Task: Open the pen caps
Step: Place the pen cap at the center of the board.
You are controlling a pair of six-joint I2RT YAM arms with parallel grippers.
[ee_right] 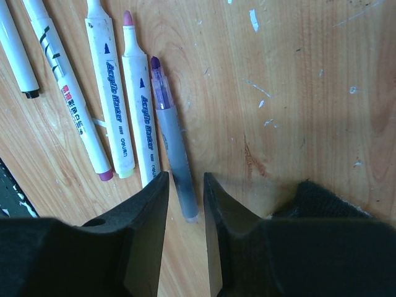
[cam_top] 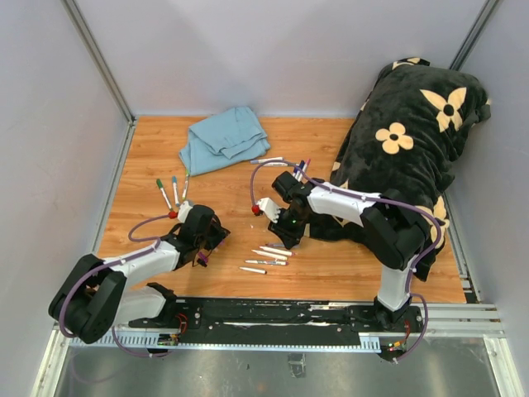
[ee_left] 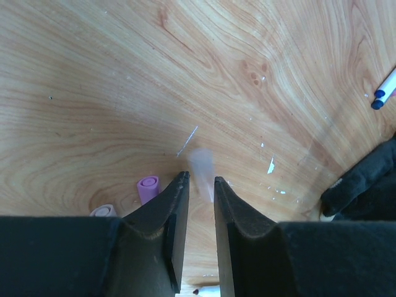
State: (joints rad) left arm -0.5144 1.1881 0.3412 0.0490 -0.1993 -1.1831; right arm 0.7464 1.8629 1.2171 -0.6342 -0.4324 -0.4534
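L gripper (ee_left: pixel 201 180) sits low over the wooden table (ee_left: pixel 185 74), in the near-left area. Its jaws stand a narrow gap apart w/ nothing clamped btw them. A pale blurred piece (ee_left: pixel 202 168) shows just past the tips, too smeared to name. Purple cap (ee_left: pixel 148 187) lies on its side on the table just left of the jaws. A pale pink cap (ee_left: pixel 104 210) lies a bit further left, partly hidden by the gripper body. A blue-tipped marker (ee_left: pixel 385 93) pokes in at the right edge of that view.

R gripper (ee_right: pixel 185 179) is near table centre, jaws also slightly apart, gripping nothing. An uncapped purple-tipped marker (ee_right: pixel 170 142) w/ grey barrel lies flat on the table, its end reaching into the gap btw the jaws, slightly blurred. Beside it, in a row in the wrist view: a pink-tipped acrylic marker (ee_right: pixel 139 117) right against it, a second acrylic marker (ee_right: pixel 108 105), a red-lettered marker (ee_right: pixel 62 80) and a plain white marker (ee_right: pixel 15 49).

Top view: three markers (cam_top: pixel 176 192) far-left, a blue cloth (cam_top: pixel 223 141) on the far side and a black flower-print pillow (cam_top: pixel 413 141) at right.
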